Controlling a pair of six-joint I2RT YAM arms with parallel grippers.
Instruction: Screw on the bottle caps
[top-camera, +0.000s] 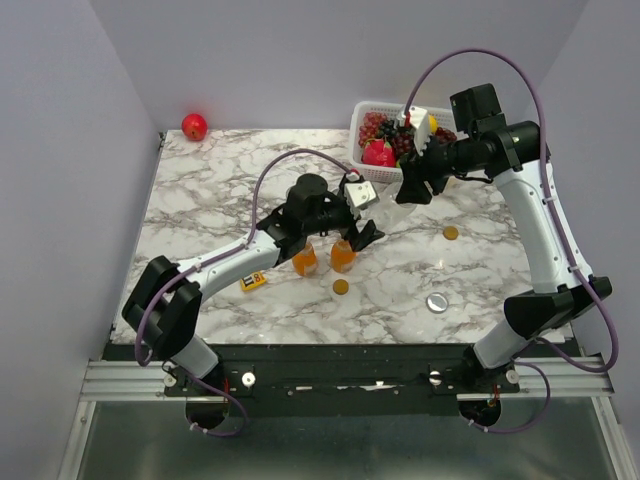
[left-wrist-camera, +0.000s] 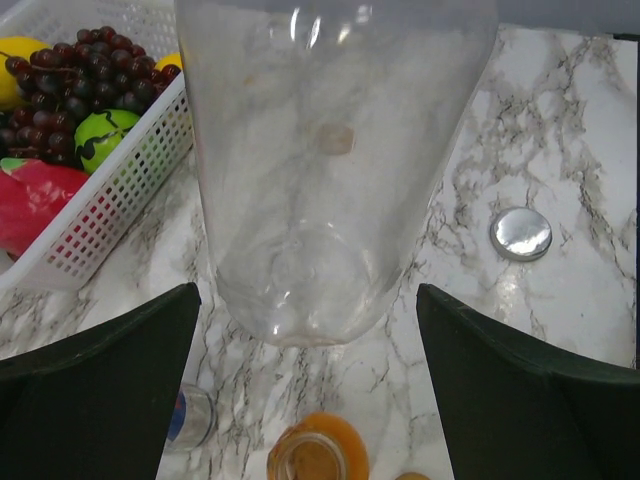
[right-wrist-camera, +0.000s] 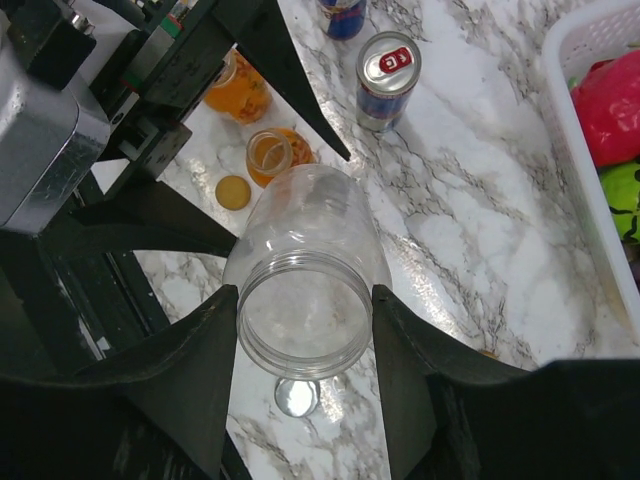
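Right gripper (right-wrist-camera: 300, 300) clamps the clear jar (right-wrist-camera: 310, 230) at its neck, centre frame, tilted. Left gripper (left-wrist-camera: 305, 290) gapes fully, holding nothing, flanking the jar's base. It should close squarely there before any release. Silver lid (right-wrist-camera: 297, 397) lies lower centre.

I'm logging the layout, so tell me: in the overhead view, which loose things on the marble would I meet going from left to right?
Red apple → yellow block → left orange bottle → right orange bottle → silver lid.
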